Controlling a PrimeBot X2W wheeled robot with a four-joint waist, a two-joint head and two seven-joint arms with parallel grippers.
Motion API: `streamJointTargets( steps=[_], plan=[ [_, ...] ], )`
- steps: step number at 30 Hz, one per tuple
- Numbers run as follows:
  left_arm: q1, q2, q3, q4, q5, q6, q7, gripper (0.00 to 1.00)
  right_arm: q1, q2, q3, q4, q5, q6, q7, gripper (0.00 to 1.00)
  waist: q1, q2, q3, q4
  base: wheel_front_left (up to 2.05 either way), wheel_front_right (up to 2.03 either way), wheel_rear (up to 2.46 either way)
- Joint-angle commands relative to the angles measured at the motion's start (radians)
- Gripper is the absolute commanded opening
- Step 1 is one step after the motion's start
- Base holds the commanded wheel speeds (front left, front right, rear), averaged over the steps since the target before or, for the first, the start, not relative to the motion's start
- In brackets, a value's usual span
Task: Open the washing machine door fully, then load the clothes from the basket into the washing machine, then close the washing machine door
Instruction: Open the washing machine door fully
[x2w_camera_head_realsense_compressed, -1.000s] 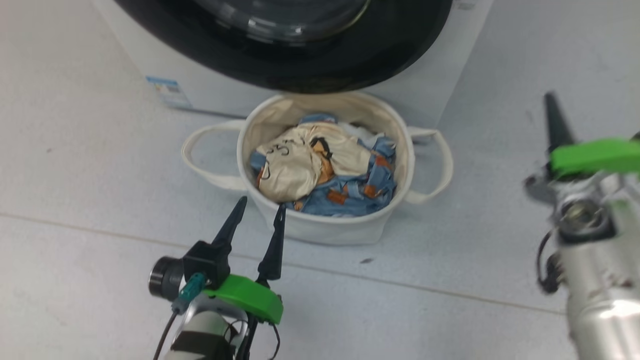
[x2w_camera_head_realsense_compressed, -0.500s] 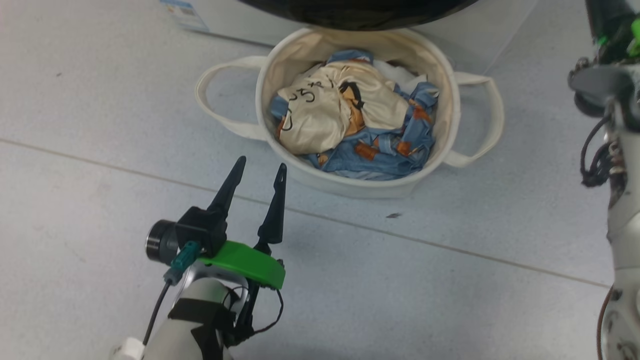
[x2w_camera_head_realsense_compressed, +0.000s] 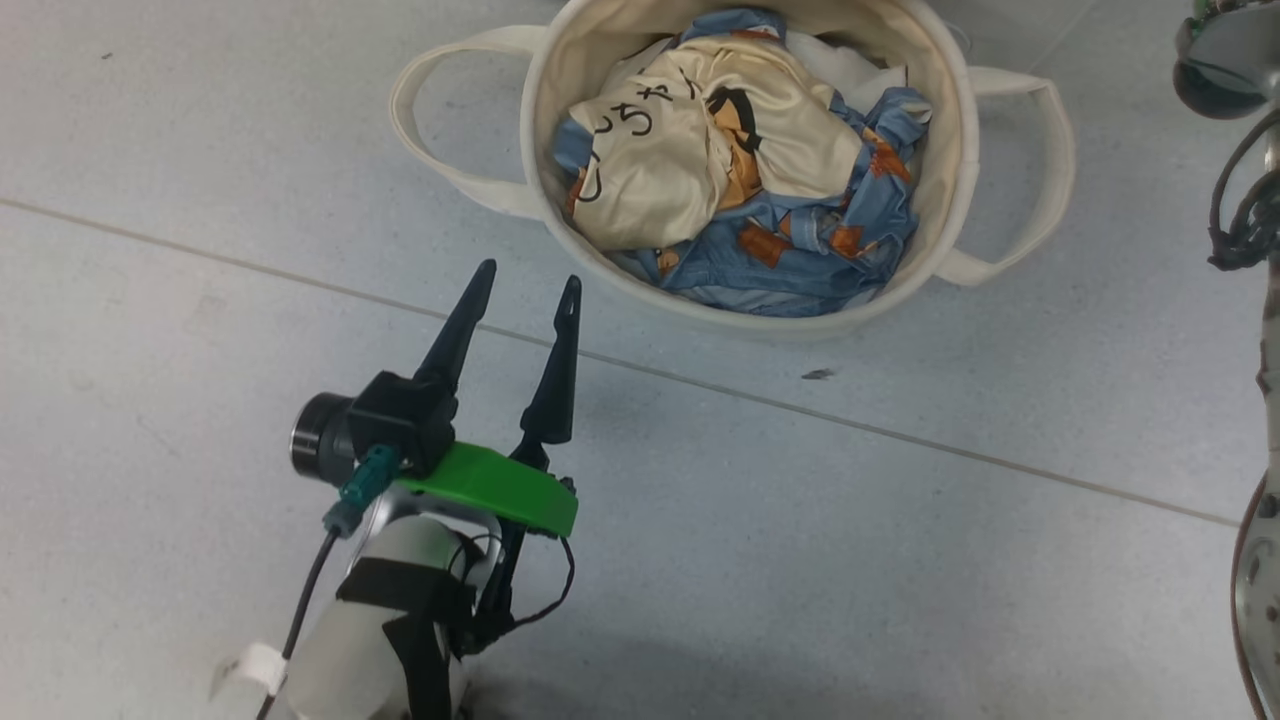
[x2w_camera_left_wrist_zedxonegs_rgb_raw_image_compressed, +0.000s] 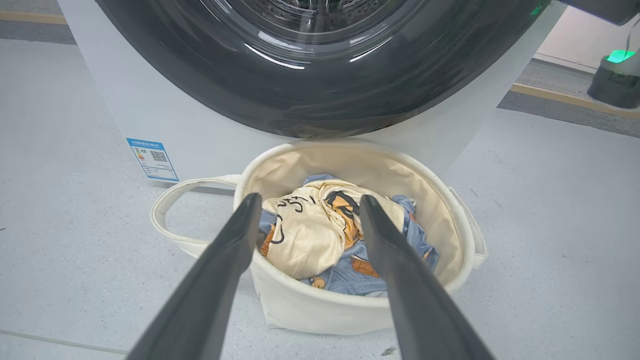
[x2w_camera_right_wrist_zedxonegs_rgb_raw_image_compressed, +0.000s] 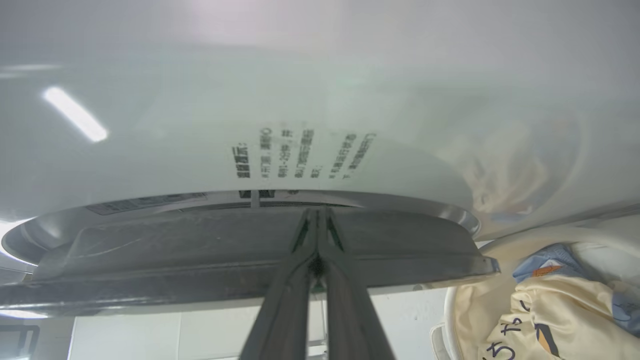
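Your head camera has tipped downward over the last second. The white boxy front-loading washing machine has slid off the top of the head view. The round cream-white canvas basket with two loop handles now sits at the upper centre of that frame rather than mid-frame. That is the camera moving, not the basket. In the left wrist view the basket stands on the grey floor just in front of the washer. The soft bundle of light-blue, orange-patched and cream satin clothes lies wholly inside it.

The real change is your right arm, which has moved from the right middle of the head view into its upper right corner. In the right wrist view the right gripper has its two dark fingers pressed together on nothing. Its tips are at the edge of the large round, glossy black-rimmed washing machine door; I cannot tell whether they touch it.

Your left gripper has its fingers spread wide and empty at the lower left of centre. It points at the basket, close to its rim but clear of it, and has barely shifted.

You are most likely on the door-opening step. The door covers the drum mouth, and loading has not begun.
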Motion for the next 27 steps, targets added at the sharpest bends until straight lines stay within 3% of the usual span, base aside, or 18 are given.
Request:
streamJointTargets(
  steps=[1,5,17,27],
  plan=[
    [-0.002,0.016,0.029,-0.029,-0.012,0.008,-0.012,1.0,-0.027,0.005,0.016,-0.026,0.007,0.0,0.019,0.0,-0.0003,0.0,0.01,0.001,0.0,0.0,0.0],
    [-0.005,0.016,0.036,-0.03,-0.036,0.007,-0.012,1.0,-0.059,0.018,0.036,-0.004,0.03,0.0,0.083,0.0,-0.0003,0.0,0.023,-0.005,0.0,0.0,0.0],
    [-0.017,0.016,0.014,-0.017,-0.056,0.015,-0.012,1.0,-0.096,0.031,0.014,-0.051,0.093,0.0,0.131,0.0,-0.0003,0.0,0.048,0.009,0.0,0.0,0.0],
    [-0.012,0.016,0.02,-0.02,-0.055,0.017,-0.012,1.0,-0.075,0.054,0.049,0.004,0.164,0.0,0.291,0.0,-0.0003,0.0,0.036,0.008,0.0,0.0,0.0]
  ],
)
